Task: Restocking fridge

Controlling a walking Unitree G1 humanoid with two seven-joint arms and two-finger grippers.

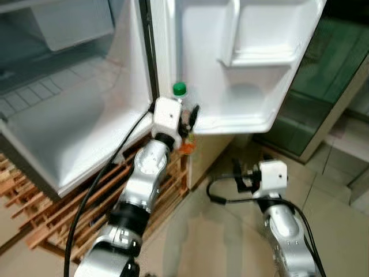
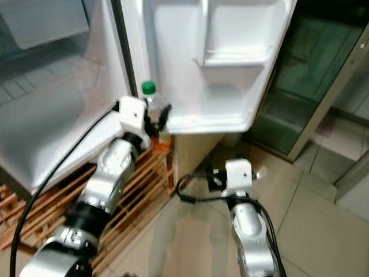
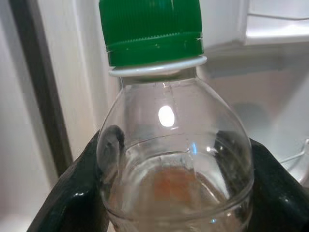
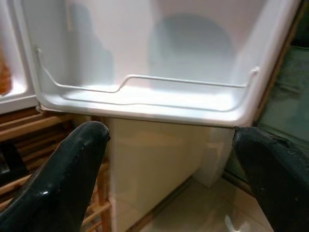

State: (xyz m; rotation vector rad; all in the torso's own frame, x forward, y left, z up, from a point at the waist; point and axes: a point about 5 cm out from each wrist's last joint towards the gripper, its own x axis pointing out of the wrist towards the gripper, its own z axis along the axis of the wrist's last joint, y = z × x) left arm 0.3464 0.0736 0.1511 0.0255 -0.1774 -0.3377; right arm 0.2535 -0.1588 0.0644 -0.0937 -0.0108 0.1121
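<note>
Currently: restocking unfinished, bottle not yet shelved.
Left gripper [image 1: 189,122] grips the bottle [image 3: 171,145] upright beside the open door's bottom shelf [image 4: 145,99], which looks bare; right gripper [image 4: 169,169] spread, holding nothing, below it.

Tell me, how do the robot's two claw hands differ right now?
The left gripper is raised to the open fridge door and shut on a clear bottle with a green cap; the right gripper hangs lower, over the floor, holding nothing. The left gripper's fingers press the bottle's sides; the right gripper's fingers are spread wide apart. Both point towards the door and have black fingers.
</note>
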